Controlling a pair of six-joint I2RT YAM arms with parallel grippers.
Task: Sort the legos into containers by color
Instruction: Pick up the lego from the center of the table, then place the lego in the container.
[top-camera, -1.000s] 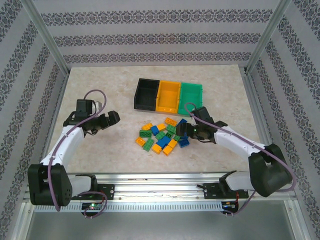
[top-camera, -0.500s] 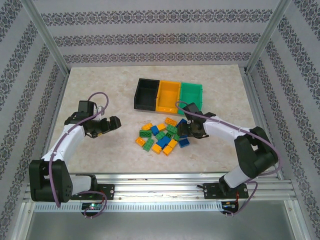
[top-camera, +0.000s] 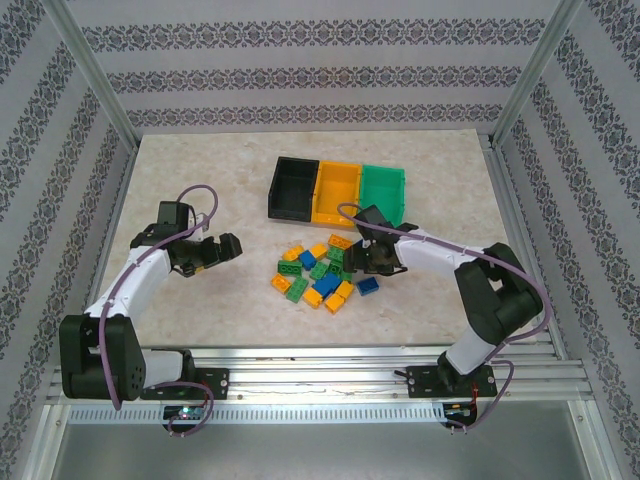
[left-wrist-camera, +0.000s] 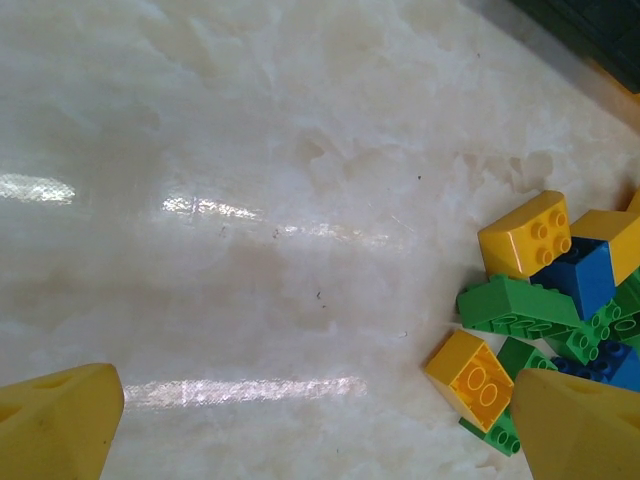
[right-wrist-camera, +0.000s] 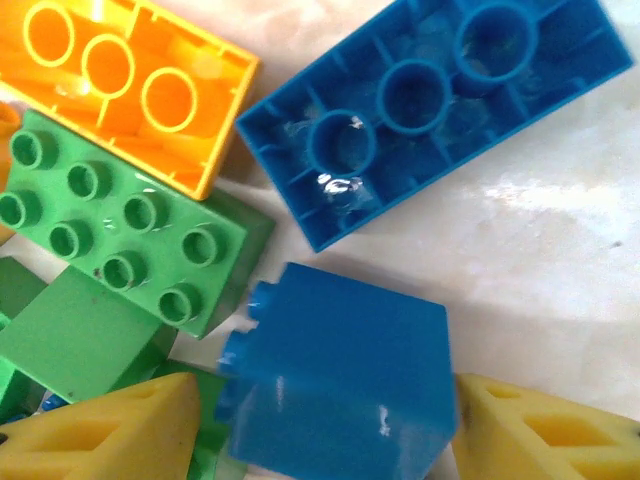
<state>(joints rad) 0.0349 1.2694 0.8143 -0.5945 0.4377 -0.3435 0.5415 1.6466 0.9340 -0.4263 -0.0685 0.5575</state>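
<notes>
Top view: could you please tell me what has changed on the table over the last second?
The right pincer slid left into the pile as its elbow swung inward. It narrowed around a blue brick, which now sits between its fingers. The left pincer shifted slightly toward the near edge and is still open. The bins stayed put, but some other bricks in the pile shifted slightly left.

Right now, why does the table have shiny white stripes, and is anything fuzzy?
Left wrist view: the stripes are light bouncing off the glossy table; the yellow fingertips in the bottom corners look blurred, probably because they are so close to the camera. Right wrist view: small glints on the held blue brick, and a bright patch on the table at right. Top view: even light, with soft shadows by the legos.
</notes>
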